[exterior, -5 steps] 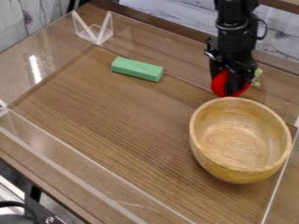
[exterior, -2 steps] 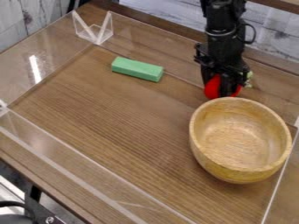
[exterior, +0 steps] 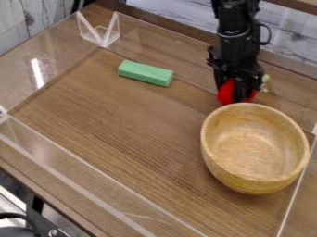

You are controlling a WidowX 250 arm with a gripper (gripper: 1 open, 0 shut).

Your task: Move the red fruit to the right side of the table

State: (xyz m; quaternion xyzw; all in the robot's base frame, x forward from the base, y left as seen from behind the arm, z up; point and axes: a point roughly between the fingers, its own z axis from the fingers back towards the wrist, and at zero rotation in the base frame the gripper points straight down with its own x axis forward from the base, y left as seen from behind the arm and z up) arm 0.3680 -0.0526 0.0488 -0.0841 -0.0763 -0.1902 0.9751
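Red fruit sits clamped inside the end effector.

The black arm comes down from the far right edge, wrist nearly vertical. Its gripper points steeply downward, fingers (dark, partly hard to separate) closed around the red fruit at their tips.

Layout around the bowl

I see the fruit just behind the bowl, between the gripper jaws; the block lies behind-left on the table.
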